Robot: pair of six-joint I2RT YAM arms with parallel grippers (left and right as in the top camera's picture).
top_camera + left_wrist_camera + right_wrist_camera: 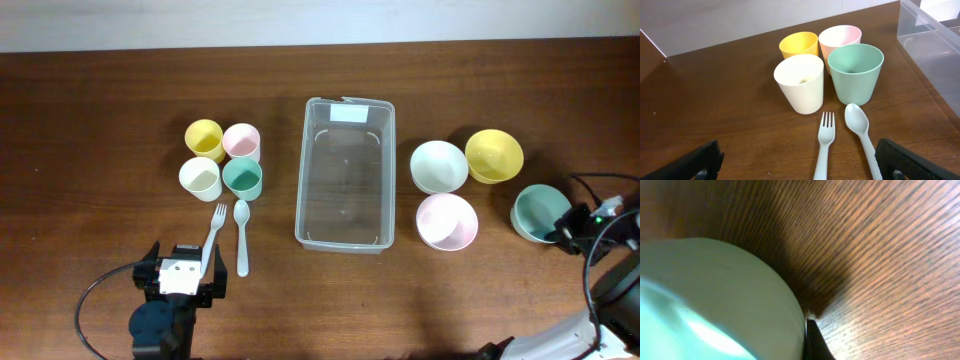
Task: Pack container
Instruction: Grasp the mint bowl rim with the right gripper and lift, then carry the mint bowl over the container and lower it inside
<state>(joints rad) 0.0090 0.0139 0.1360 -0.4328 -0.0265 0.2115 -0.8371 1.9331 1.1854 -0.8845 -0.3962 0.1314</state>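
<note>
Teal bowl [538,208], far right, has the right gripper [563,228] at its rim; whether that claw pinches, I cannot tell; seat 1 finger inside the wall, then lift high towards the empty container [345,175] at centre; left gripper [183,272] gapes wide.

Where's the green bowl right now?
In the overhead view the green bowl sits far right, right of the pink bowl and nearer the robot than the yellow bowl, with the right gripper at its rim.
</note>
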